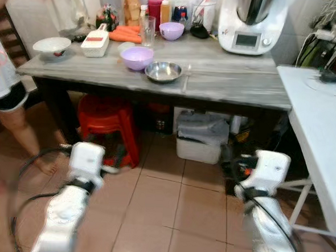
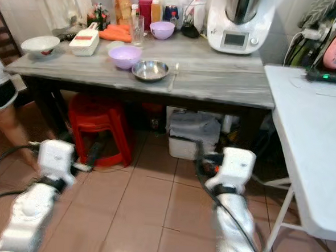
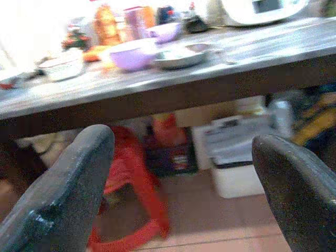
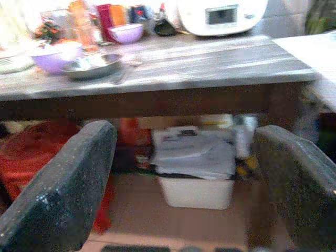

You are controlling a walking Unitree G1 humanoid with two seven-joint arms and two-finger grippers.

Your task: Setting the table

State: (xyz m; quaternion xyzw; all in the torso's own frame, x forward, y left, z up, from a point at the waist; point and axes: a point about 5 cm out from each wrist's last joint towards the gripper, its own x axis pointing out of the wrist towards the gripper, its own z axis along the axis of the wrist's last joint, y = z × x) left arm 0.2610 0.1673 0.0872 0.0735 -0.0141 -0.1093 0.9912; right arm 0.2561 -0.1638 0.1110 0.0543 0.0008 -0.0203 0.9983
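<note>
Blur softens our wrist views, yet our left gripper (image 3: 181, 184) and right gripper (image 4: 184, 184) both show fingers spread wide, holding nothing. Ahead and below them on the grey table (image 1: 228, 78) stand a white bowl (image 1: 52, 45), a lilac bowl (image 1: 137, 57) and a steel bowl (image 1: 163, 71), contents unclear.

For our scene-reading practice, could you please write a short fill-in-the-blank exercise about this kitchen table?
1. The metal bowl sits right beside a ____ bowl.
2. Under the grey table stands a ____ stool.
3. The left gripper and right gripper both have their fingers ____.
4. The white bowl sits near the table's ____ end.

Missing words: purple; red; open; left
</note>
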